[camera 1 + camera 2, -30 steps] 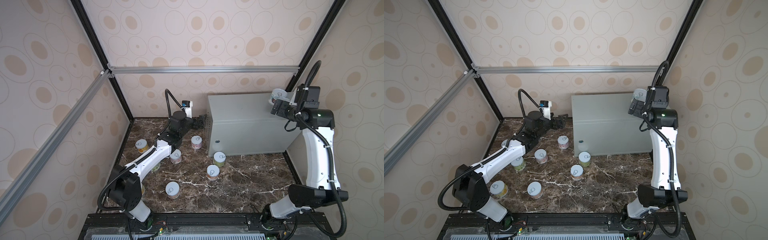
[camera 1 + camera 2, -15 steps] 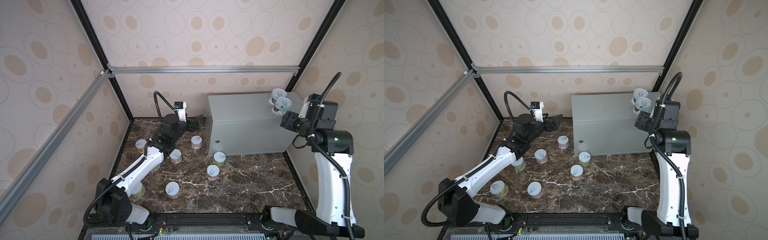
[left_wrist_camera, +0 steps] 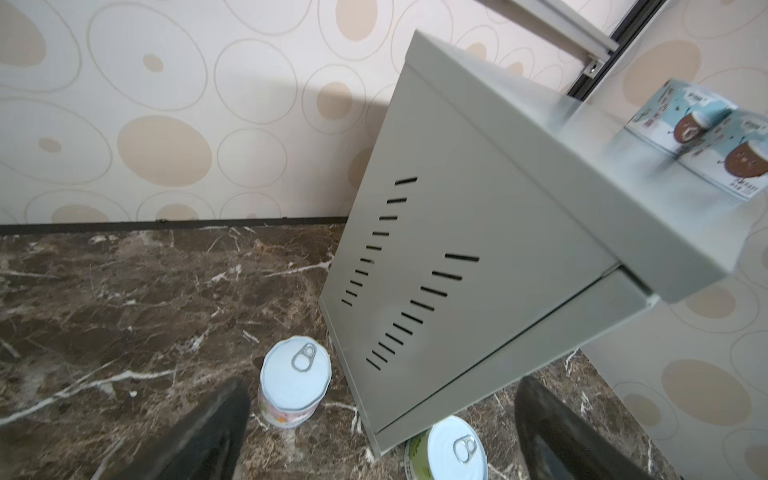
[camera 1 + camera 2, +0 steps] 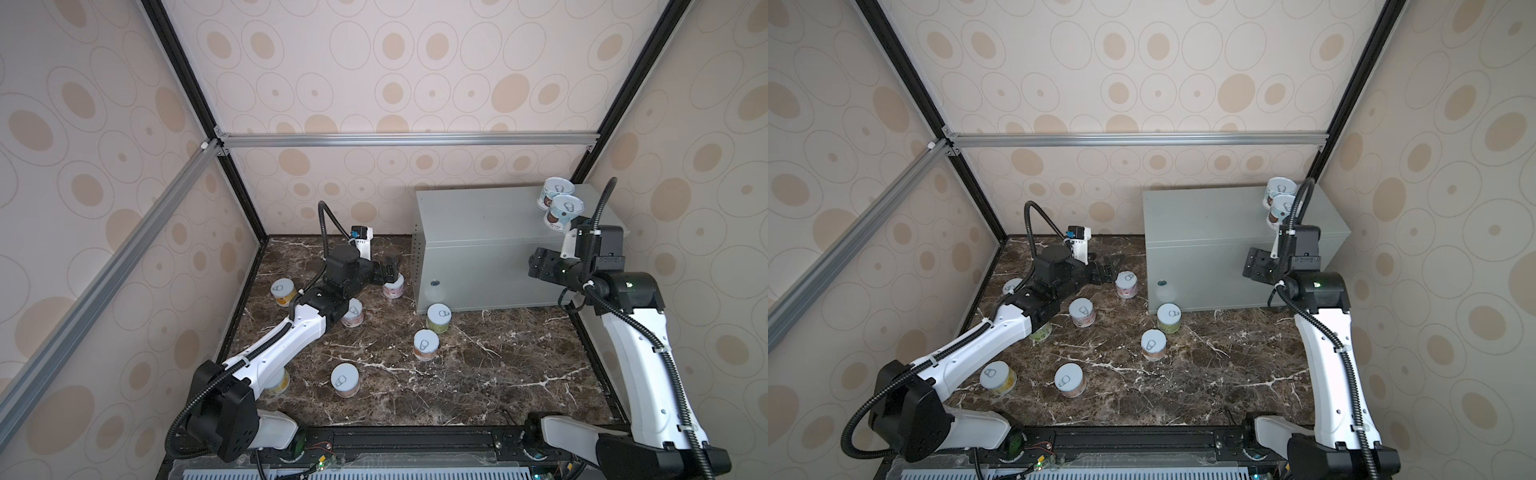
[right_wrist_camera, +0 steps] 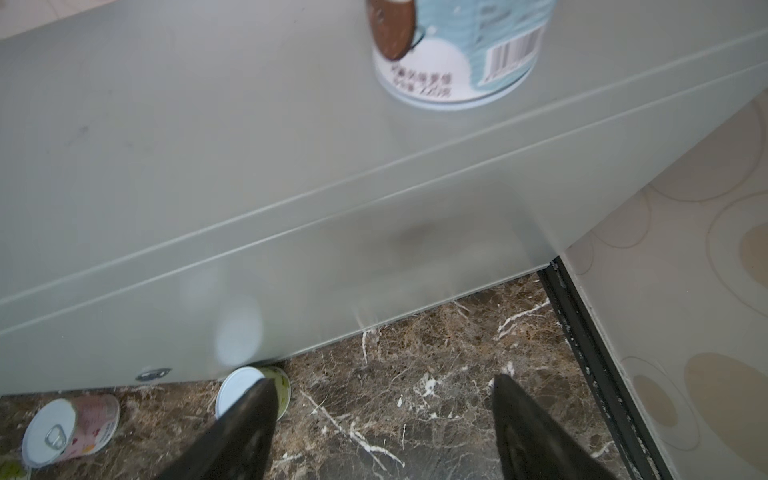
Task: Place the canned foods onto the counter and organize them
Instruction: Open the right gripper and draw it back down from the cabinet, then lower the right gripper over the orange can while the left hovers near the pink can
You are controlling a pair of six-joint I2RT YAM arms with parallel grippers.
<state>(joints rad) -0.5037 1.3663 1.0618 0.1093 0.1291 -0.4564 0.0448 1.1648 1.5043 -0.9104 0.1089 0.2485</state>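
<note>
Standing on the flat top of the large light-grey metal box counter (image 4: 478, 216) (image 4: 1204, 216), at its far right corner: two short round light-blue-labelled tins (image 4: 566, 208) (image 4: 1283, 208) with silvery pull-tab lids, upright and touching each other.

Down on the dark brown marble-patterned floor (image 4: 478, 374), scattered and upright: eight more tins. Among them:
- a pink-labelled tin (image 4: 394, 286) (image 3: 295, 382) near the counter's slotted side
- a green-labelled tin (image 4: 438, 318) (image 5: 249, 392) just beside the counter's front, below the small round lock (image 4: 435, 283)
- a pinkish-orange-labelled tin (image 4: 426, 344) a little nearer the front
- a yellow-labelled tin (image 4: 283, 291) by the left wall

Others lie partly hidden under the white left arm (image 4: 291, 336).

Left gripper (image 4: 388, 266) (image 3: 382, 384):
- Hovers high over the floor, pointing toward the counter's slotted side.
- Black fingers (image 3: 208, 432) spread wide, nothing between them.
- Is well above the pink-labelled tin. Not touching it.

Right gripper (image 4: 540, 268) (image 5: 382, 382):
- Hangs out in front of the counter's right end, apart from the two light-blue-labelled tins.
- Fingers clearly parted, gripping nothing.
</note>
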